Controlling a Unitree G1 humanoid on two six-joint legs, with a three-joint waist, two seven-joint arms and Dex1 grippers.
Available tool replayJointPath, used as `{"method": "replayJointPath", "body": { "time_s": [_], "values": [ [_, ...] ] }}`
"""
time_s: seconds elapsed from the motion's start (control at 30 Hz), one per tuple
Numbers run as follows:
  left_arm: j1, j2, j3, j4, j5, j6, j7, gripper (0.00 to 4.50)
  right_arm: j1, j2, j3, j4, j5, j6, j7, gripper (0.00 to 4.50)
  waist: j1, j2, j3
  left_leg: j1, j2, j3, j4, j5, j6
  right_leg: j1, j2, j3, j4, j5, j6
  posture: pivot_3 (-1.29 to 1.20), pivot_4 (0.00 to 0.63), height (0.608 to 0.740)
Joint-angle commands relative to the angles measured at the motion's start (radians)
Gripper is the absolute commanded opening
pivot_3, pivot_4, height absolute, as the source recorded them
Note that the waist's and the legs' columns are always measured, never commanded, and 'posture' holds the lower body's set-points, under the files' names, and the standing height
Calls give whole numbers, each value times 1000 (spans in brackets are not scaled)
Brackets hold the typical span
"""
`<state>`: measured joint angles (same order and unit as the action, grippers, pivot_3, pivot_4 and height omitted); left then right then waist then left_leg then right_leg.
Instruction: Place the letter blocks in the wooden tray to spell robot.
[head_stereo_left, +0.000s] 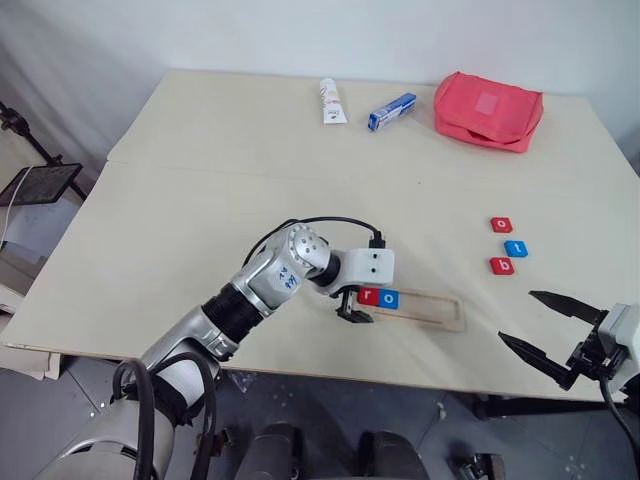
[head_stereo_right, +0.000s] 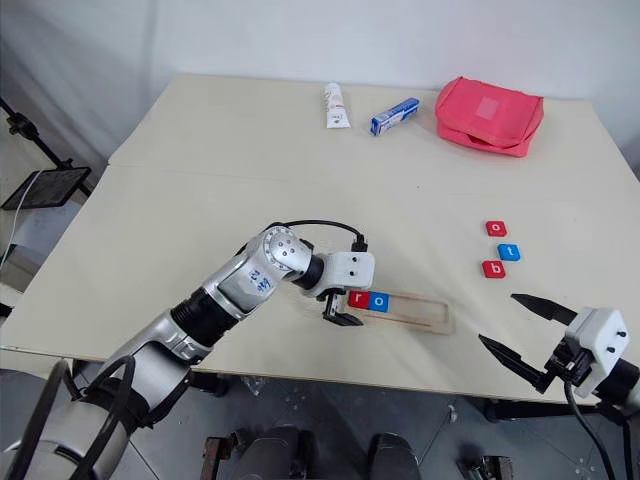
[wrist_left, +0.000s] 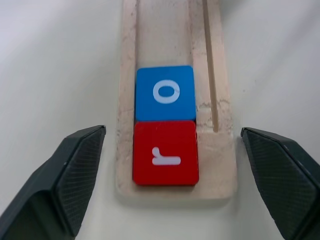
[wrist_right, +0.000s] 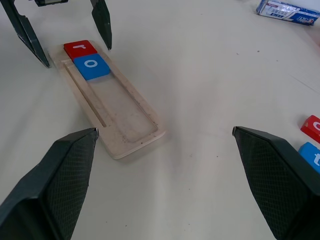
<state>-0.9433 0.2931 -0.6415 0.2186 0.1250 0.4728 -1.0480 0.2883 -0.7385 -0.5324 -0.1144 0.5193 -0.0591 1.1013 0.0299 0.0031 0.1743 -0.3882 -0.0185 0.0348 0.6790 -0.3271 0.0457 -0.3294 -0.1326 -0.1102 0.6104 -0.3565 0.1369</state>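
From the head views, the wooden tray (head_stereo_left: 415, 306) lies near the counter's (head_stereo_left: 200, 200) front edge, with a red "r" block (head_stereo_left: 369, 296) and a blue "o" block (head_stereo_left: 390, 298) side by side at its left end. The left gripper (head_stereo_left: 352, 309) hangs over that end, fingers spread. Three more blocks (red "o" (head_stereo_left: 501, 225), blue "t" (head_stereo_left: 515, 248), red "b" (head_stereo_left: 501, 265)) sit well apart to the right. The right gripper (head_stereo_left: 548, 332) hovers over the counter's front-right area, fingers spread, empty.

The left wrist view shows the black fingers (wrist_left: 65, 180) flanking the tray end, touching neither block.

The right wrist view shows the tray's remaining length bare, with a blue-and-white box (wrist_right: 287, 12) far off.
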Motion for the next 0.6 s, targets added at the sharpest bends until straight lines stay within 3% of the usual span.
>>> {"method": "replayJointPath", "body": {
  "time_s": [0.03,0.33,0.43,0.6],
  "values": [
    [-4,-5,28,-14,6,-7,3,4454,-2,-9,-18,-22,13,6,-5,4500,-1,0,0,0,0,0,0,0,0,0,0,0,0,0,0,0,150,740],
    [8,73,278,-106,-126,24,9,4454,1,-29,-58,-28,24,43,-14,4500,-3,0,0,0,1,0,0,0,0,0,0,0,1,0,0,0,150,740],
    [79,64,455,-119,-266,-116,9,4454,3,-18,-79,-35,23,69,-50,4500,-3,1,0,1,1,0,0,0,0,0,0,0,1,0,0,0,150,740],
    [131,78,615,-79,-436,-280,-94,4454,-29,32,-94,-81,42,138,-197,4500,-3,1,0,1,1,-1,1,0,0,0,-1,0,2,0,0,0,150,740]
  ]
}}
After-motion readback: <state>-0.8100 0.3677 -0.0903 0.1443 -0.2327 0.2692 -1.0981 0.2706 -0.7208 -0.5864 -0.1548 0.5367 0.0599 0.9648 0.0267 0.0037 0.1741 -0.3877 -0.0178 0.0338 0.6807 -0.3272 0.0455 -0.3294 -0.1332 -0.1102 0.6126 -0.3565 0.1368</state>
